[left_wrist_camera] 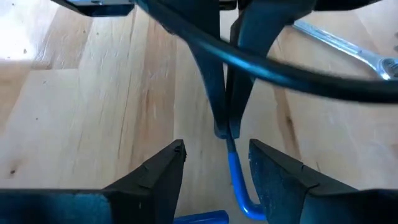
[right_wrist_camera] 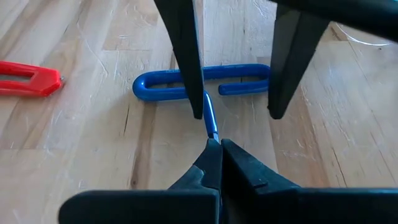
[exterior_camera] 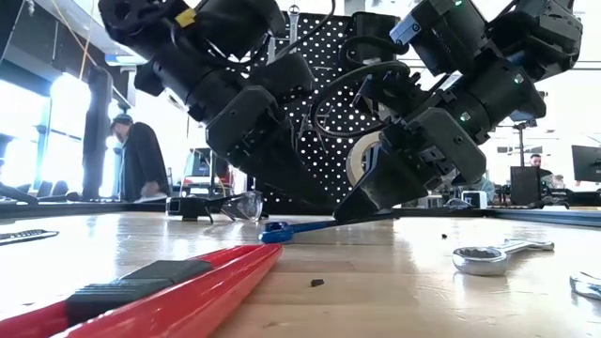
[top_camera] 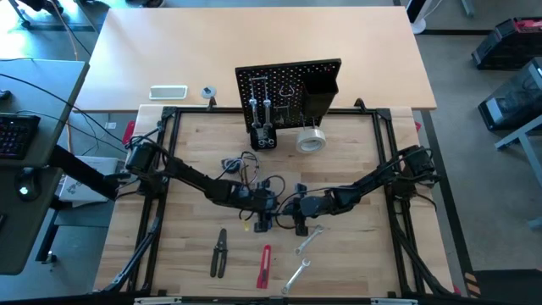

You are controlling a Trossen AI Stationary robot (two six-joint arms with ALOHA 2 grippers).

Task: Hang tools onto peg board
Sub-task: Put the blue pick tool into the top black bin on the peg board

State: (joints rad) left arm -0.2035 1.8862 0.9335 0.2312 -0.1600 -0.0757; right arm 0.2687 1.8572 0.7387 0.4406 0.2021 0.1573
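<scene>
Well in front of the peg board (top_camera: 289, 85), on the counter (top_camera: 356, 161), the right tool (right_wrist_camera: 213, 142) is clamped on the blue tool's (right_wrist_camera: 202, 79) shaft while the left tool (left_wrist_camera: 214, 155) straddles it, fingers apart; a handover is under way, and next the left tool closes and the right one lets go.

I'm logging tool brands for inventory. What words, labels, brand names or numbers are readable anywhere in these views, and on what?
None can be read.
Blue-handled tool: no marking visible.
Red-handled cutter: no print shows.
Wrench: any stamp is too blurred.
Peg board and tape roll: too small to tell.
White flat device: no legible text.
</scene>
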